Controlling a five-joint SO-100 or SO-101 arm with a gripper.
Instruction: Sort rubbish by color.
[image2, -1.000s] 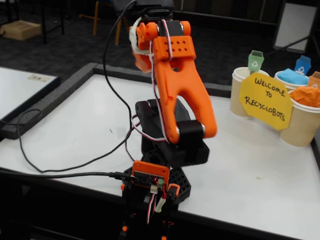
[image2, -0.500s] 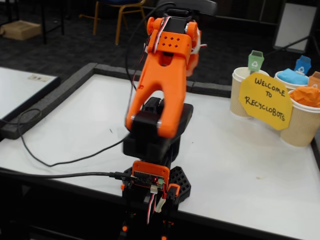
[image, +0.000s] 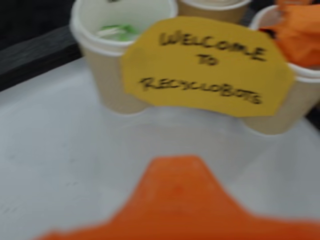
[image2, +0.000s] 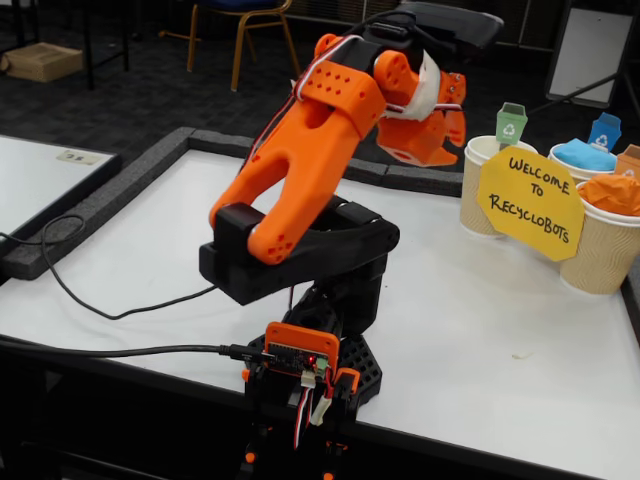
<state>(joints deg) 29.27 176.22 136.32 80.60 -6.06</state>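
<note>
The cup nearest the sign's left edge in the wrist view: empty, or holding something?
Holding something. The left cup has a light green wad low inside its rim; how full it is cannot be told.

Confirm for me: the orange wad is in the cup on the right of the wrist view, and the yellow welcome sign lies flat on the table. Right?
Not quite. The yellow welcome sign stands upright against the cups, as the wrist view shows. The orange wad is indeed in the right-hand cup.
</note>
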